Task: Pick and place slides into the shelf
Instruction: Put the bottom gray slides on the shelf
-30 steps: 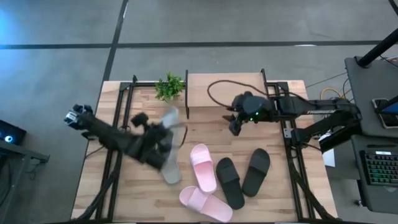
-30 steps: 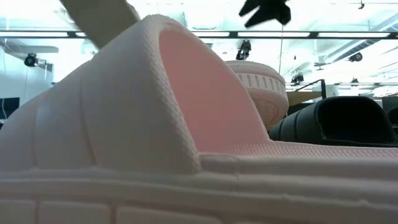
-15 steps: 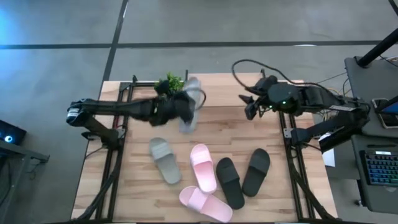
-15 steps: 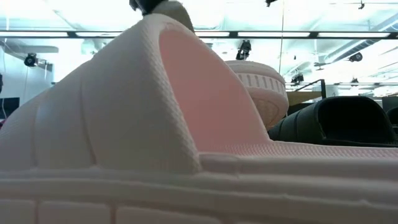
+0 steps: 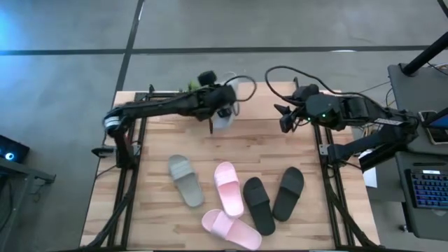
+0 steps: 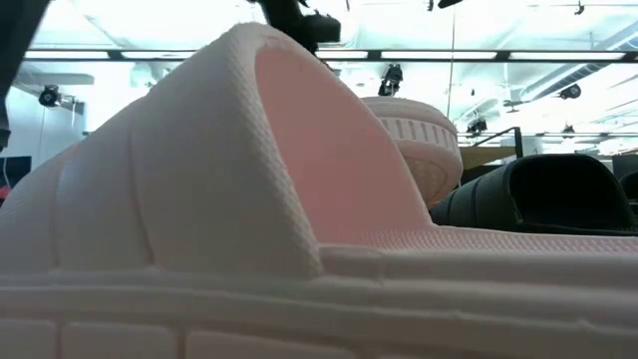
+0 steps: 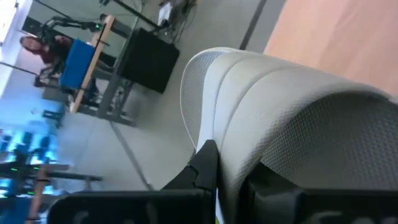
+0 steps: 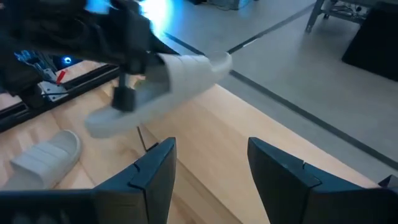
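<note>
Left end effector (image 5: 222, 105) clamps one grey-green slide (image 5: 225, 117) above the shelf (image 5: 255, 98) at the worktop's far edge; right end effector (image 5: 285, 119) part open; five slides remain unplaced.

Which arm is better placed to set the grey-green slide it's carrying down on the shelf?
Left. The left gripper is shut on the grey-green rubber slide, raised at the table's far edge. The right gripper is open and empty, off to the side.
</note>
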